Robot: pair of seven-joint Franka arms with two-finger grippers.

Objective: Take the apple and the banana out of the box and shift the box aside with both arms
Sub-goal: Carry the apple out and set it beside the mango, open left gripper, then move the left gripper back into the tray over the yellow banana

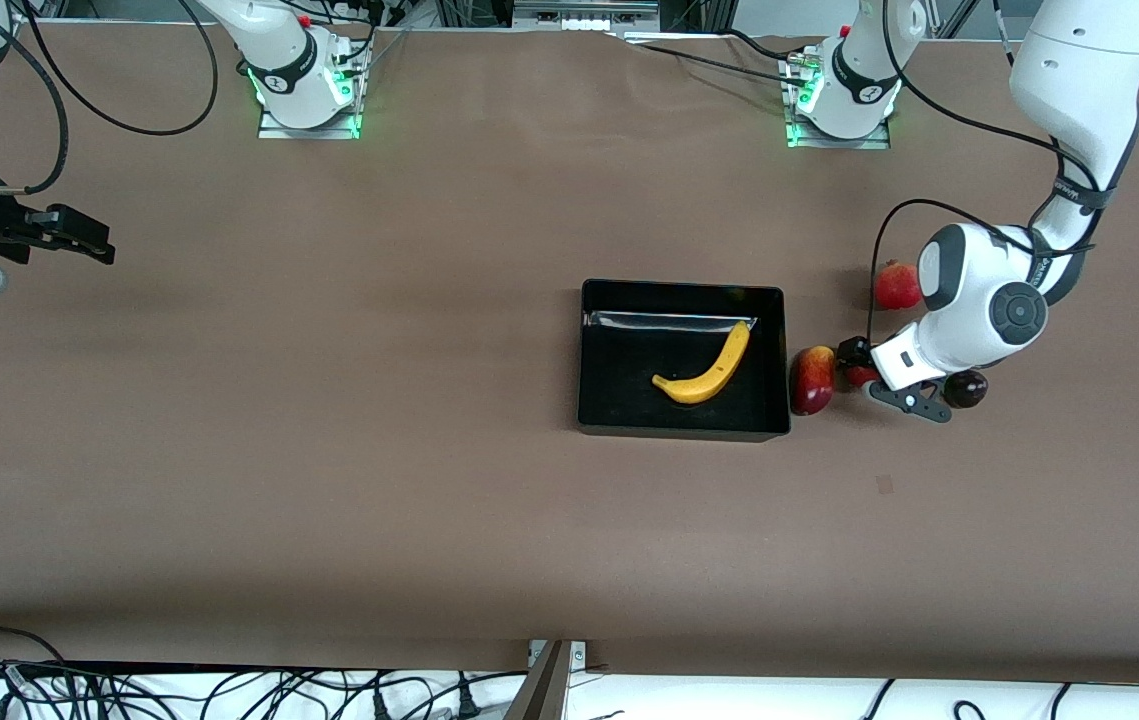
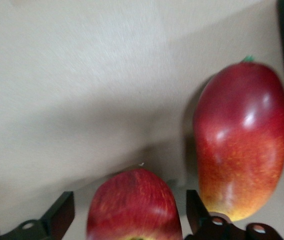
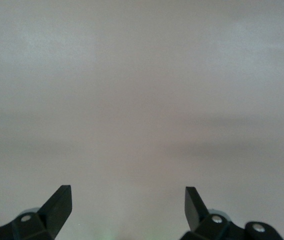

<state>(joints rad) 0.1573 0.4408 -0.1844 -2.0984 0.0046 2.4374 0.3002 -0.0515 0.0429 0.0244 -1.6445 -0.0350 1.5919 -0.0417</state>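
Observation:
The black box (image 1: pixel 584 350) sits mid-table with the yellow banana (image 1: pixel 707 372) lying inside it. On the table beside the box, toward the left arm's end, rests the small red apple (image 1: pixel 860 376) with yellowish streaks (image 2: pixel 132 200). My left gripper (image 1: pixel 869 378) (image 2: pixel 129 212) is low around the apple and open, with a gap between each finger (image 2: pixel 62 215) and the fruit. My right gripper (image 1: pixel 94 243) (image 3: pixel 127 207) waits open and empty over bare table at the right arm's end.
An oblong dark-red fruit (image 1: pixel 813 380) (image 2: pixel 242 140) lies between the box wall and the apple. A red round fruit with a crown tip (image 1: pixel 897 285) sits farther from the front camera. A dark plum-like fruit (image 1: pixel 966 388) lies under the left wrist.

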